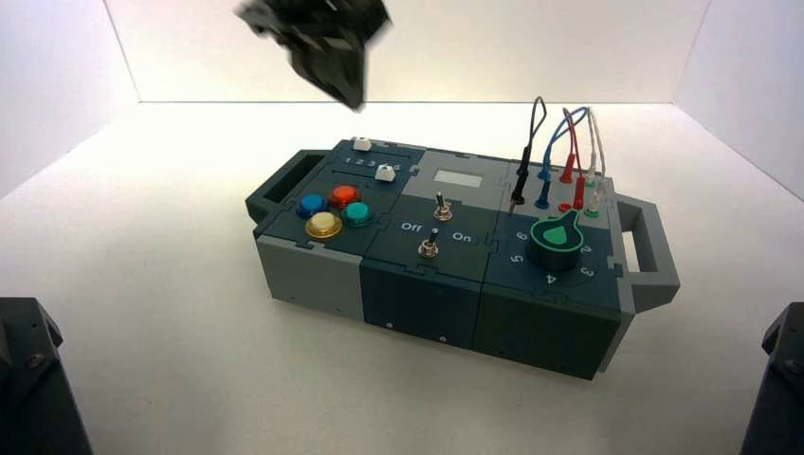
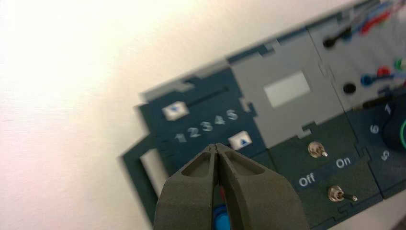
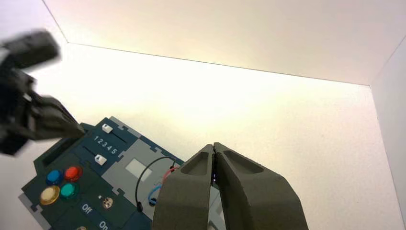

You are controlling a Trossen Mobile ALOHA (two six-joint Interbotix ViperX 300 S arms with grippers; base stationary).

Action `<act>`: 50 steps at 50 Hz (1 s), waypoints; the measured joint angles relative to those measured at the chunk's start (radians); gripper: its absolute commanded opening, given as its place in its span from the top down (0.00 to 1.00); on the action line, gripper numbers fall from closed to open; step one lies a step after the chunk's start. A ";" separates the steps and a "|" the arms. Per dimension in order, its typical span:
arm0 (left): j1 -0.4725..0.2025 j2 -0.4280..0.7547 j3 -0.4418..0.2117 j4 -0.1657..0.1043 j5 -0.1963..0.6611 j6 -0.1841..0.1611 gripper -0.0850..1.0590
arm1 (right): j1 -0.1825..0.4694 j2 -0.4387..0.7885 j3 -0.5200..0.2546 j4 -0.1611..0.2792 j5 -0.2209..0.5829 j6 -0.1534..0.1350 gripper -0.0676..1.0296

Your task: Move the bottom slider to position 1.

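The bottom slider (image 2: 240, 140), a small white knob with a blue arrow, sits below the numeral 5 of the printed row, at the far end from position 1 (image 2: 181, 138). In the high view this slider (image 1: 385, 173) lies just behind the round buttons. My left gripper (image 2: 217, 146) is shut with nothing in it. It hangs well above the box's left rear, blurred in the high view (image 1: 349, 95), with its tips pointing down towards the slider area. My right gripper (image 3: 214, 146) is shut and empty, held high and back from the box.
A second white slider (image 2: 175, 111) sits on the upper track near 1. Blue (image 1: 311, 204), red (image 1: 344, 196), yellow (image 1: 323, 225) and teal (image 1: 357, 213) buttons lie in front of the sliders. Two toggle switches (image 1: 441, 210), a green dial (image 1: 557, 234) and upright wires (image 1: 567, 152) stand further right.
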 measured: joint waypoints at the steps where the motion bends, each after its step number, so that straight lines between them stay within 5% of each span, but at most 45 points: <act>1: -0.009 0.014 -0.006 0.000 0.002 0.000 0.95 | 0.000 0.000 0.000 0.000 0.000 0.000 0.96; 19: -0.126 0.147 -0.087 -0.002 0.014 0.006 0.95 | 0.000 0.000 0.000 0.000 0.000 0.000 0.96; 50: -0.126 0.213 -0.104 0.014 0.041 0.040 0.95 | 0.000 0.002 0.000 -0.002 0.002 0.000 0.96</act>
